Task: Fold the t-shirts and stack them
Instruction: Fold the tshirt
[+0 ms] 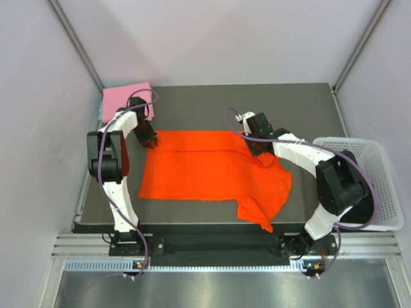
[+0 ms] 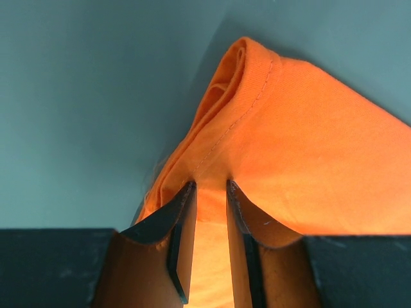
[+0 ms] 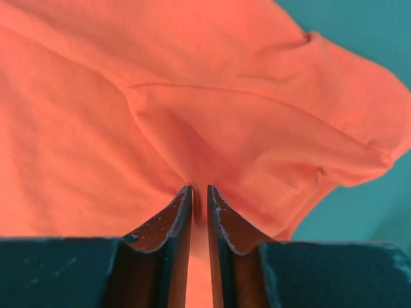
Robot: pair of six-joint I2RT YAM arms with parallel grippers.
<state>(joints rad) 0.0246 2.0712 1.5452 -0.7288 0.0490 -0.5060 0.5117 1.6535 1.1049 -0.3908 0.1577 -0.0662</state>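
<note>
Top view: bright orange-red soft-cloth t-shirt (image 1: 205,170) lies mid-desk, partly folded. Its far edge is straight, and a loose flap trails to 5 o'clock, reaching about to the near edge of the dark grey desk (image 1: 308,109). The left pincer (image 1: 150,143) sits on the shirt's 10 o'clock corner and the right pincer (image 1: 252,146) on the 1 o'clock corner. A light pink folded cloth t-shirt (image 1: 125,99) is parked at the desk's far 10 o'clock corner (the stack spot, I'd guess). A white plastic lattice basket (image 1: 379,192) stands off the desk at 3 o'clock.

Left wrist: the left pincer (image 2: 210,186) has narrow jaws part open around a doubled hem of the shirt (image 2: 308,167). Bare desk (image 2: 83,96) runs from 9 to 12 o'clock.

Right wrist: the right pincer (image 3: 200,189) has jaws almost together but opening, letting go of a ridge of shirt (image 3: 128,96). It reads as a release, the jaws just opening. There is bare desk (image 3: 366,32) at 1–3 o'clock.

Step, my read: a lengthwise fold of the orange shirt, neither far corner in hand. The next move calls for both arms gripping the shirt afresh. The 5 o'clock flap needs tucking first.

Room: plenty of open desk at 12 and 2 o'clock. It is tight at 6 o'clock near the arm bases, and the pink shirt crowds the left arm.
</note>
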